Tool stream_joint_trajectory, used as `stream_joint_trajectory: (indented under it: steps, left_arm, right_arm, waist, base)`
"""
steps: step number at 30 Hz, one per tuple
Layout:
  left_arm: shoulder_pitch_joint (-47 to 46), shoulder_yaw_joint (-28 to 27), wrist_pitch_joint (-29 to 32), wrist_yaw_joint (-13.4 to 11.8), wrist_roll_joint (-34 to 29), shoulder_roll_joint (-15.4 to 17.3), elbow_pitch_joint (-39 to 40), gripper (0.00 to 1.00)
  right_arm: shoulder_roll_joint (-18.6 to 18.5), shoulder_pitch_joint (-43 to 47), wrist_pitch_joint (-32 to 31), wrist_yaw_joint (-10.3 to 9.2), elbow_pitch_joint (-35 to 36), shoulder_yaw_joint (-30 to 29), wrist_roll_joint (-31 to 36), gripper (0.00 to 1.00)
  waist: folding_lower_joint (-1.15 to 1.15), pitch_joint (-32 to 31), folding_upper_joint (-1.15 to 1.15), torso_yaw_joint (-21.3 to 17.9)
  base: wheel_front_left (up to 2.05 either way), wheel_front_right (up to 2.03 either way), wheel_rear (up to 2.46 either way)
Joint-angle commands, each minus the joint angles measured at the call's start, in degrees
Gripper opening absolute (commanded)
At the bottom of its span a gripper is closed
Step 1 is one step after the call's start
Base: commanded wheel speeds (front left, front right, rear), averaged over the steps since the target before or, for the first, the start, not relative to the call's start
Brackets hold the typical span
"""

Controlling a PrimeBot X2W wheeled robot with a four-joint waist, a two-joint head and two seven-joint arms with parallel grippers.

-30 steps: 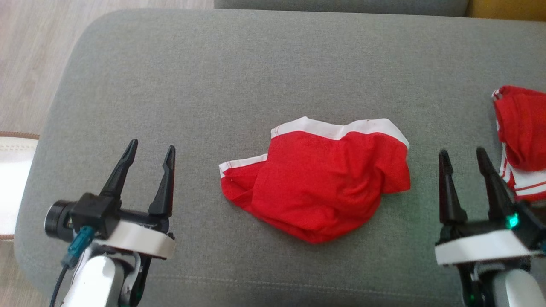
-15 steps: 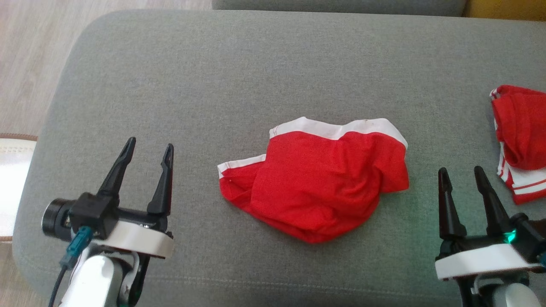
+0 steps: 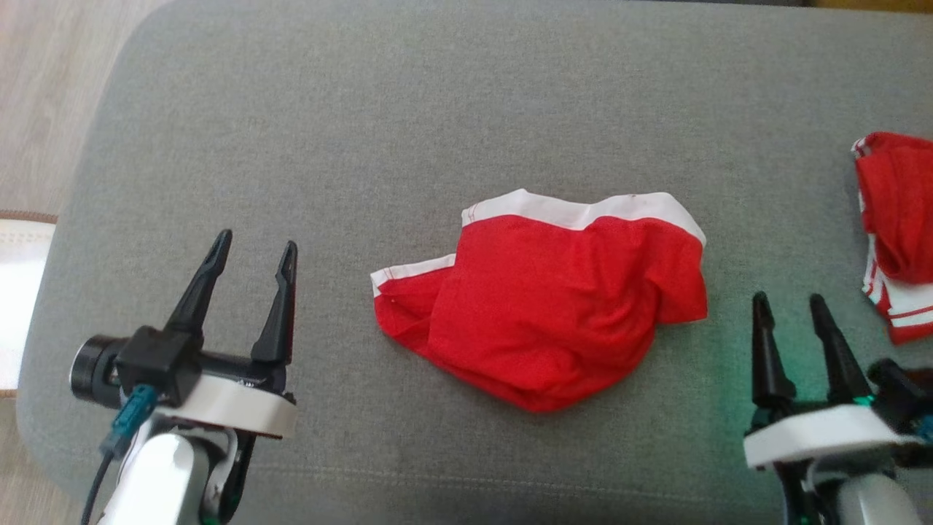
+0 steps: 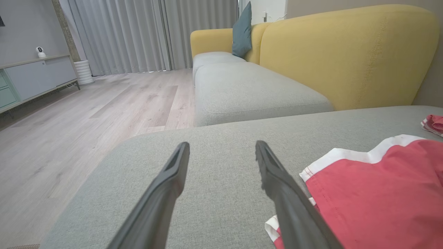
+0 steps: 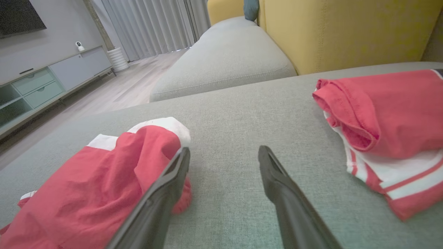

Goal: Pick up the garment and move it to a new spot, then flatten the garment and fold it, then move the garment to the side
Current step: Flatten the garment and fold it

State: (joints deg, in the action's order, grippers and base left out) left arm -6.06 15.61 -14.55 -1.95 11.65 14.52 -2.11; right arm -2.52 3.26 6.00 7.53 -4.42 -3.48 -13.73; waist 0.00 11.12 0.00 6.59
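Observation:
The garment [image 3: 547, 306] is a red piece with a white band, lying crumpled in the middle of the grey cushion [image 3: 437, 117]. It also shows in the left wrist view as the garment [image 4: 373, 193] at the right, and in the right wrist view as the garment [image 5: 97, 183] at the lower left. My left gripper [image 3: 254, 245] stands open over bare cushion, well to the left of it. My right gripper [image 3: 789, 300] stands open just right of the garment's edge, with nothing between its fingers. In the wrist views, the left gripper [image 4: 222, 146] and right gripper [image 5: 224, 152] both hover over bare fabric.
A second red and white striped garment [image 3: 896, 233] lies folded at the cushion's right edge, close to my right gripper. Wooden floor [image 3: 51, 87] lies off the cushion's left edge. A yellow sofa back [image 4: 346, 52] and another grey seat [image 4: 249, 90] stand beyond.
My right gripper has drawn back toward the near edge. The camera has tilted a little, shifting the whole picture. The left gripper and the garment have stayed put.

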Motion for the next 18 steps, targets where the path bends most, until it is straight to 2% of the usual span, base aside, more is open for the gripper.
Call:
stream_joint_trajectory:
  steps: [1, 15, 16, 17, 18]
  left_arm:
    - [-2.7, -2.6, -0.4, 0.1, -0.2, 1.3, 2.0, 1.0]
    - [-4.1, -3.0, -0.4, 1.1, -0.4, 0.0, 1.5, 1.0]
    - [-4.2, -3.0, -0.4, 1.2, -0.4, -0.1, 1.5, 1.0]
    - [-4.3, -3.1, -0.4, 1.3, -0.4, -0.2, 1.4, 1.0]
    - [-4.3, -3.1, -0.4, 1.3, -0.4, -0.3, 1.3, 1.0]
  right_arm:
    - [-0.4, -3.8, -0.3, -0.04, 0.2, 2.4, -0.3, 1.0]
    - [-0.4, -10.5, -2.2, -0.04, -12.9, 10.9, -4.0, 1.0]
    - [-0.4, -10.9, -2.1, -0.04, -13.6, 11.6, -4.6, 0.95]
    - [-0.4, -11.2, -1.9, -0.04, -14.1, 12.3, -4.8, 0.47]
    - [-0.4, -11.5, -1.4, -0.04, -14.5, 12.7, -4.9, 0.05]
  waist:
    - [0.0, 0.7, 0.0, 0.2]
    - [0.0, 3.4, 0.0, 1.0]
    - [0.0, 3.5, 0.0, 1.1]
    - [0.0, 3.6, 0.0, 1.2]
    - [0.0, 3.6, 0.0, 1.2]
  base:
    - [0.0, 0.0, 0.0]
    - [0.0, 0.0, 0.0]
    - [0.0, 0.0, 0.0]
    - [0.0, 0.0, 0.0]
    - [0.0, 0.0, 0.0]
